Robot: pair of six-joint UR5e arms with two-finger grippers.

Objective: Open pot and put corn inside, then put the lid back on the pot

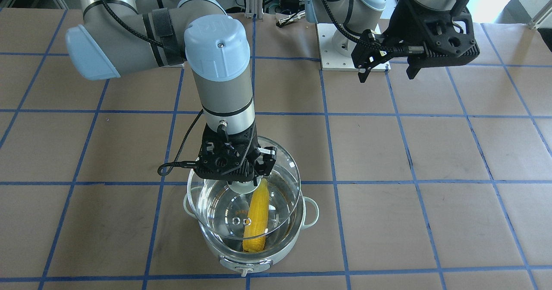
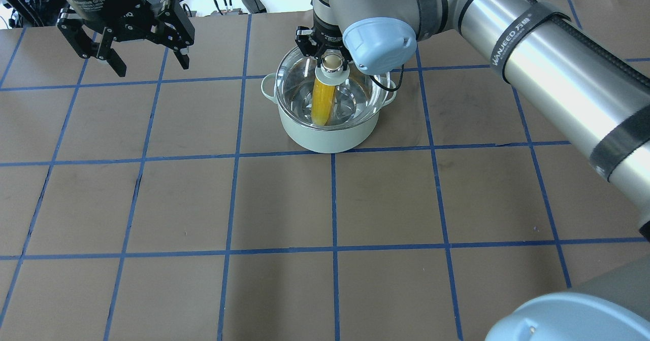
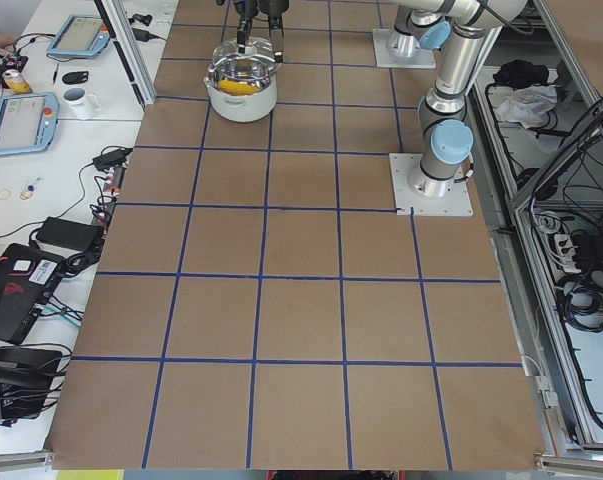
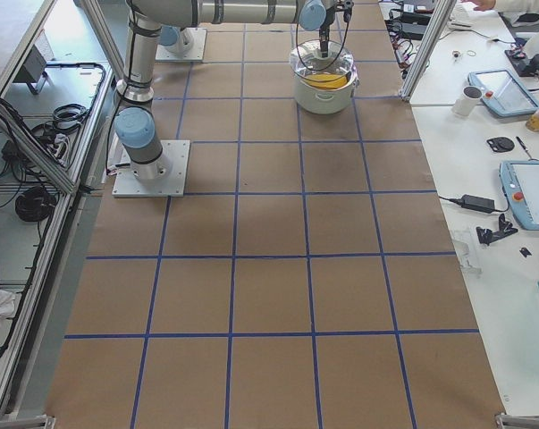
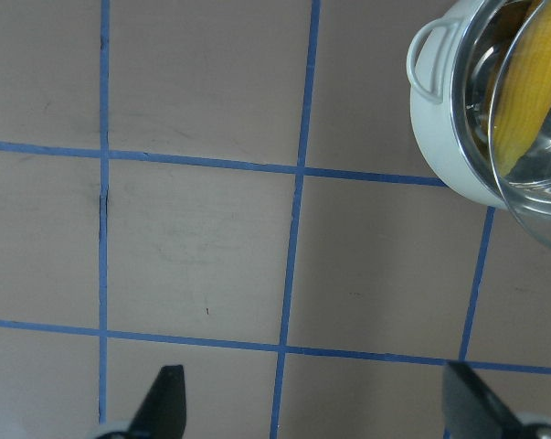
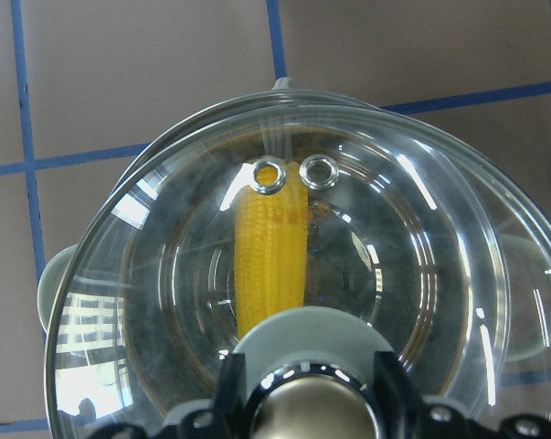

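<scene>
1. My right gripper [image 6: 304, 416] is clamped on the knob [image 2: 331, 63] of the glass lid [image 1: 215, 208], which hangs just beneath my fingers.
2. Below my grip sits the pot [image 2: 330, 138], slightly offset from the lid, with the corn [image 1: 256, 214] lying inside.
3. My left gripper [image 1: 386, 72] is spread wide, empty, with the pot well aside.

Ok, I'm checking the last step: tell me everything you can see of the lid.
The lid is round clear glass with a pale green centre, a beige-gold knob and two metal vent rings. The right gripper holds it by the knob over the pot, off-centre from the pot's rim, not seated. The corn shows through it.
</scene>
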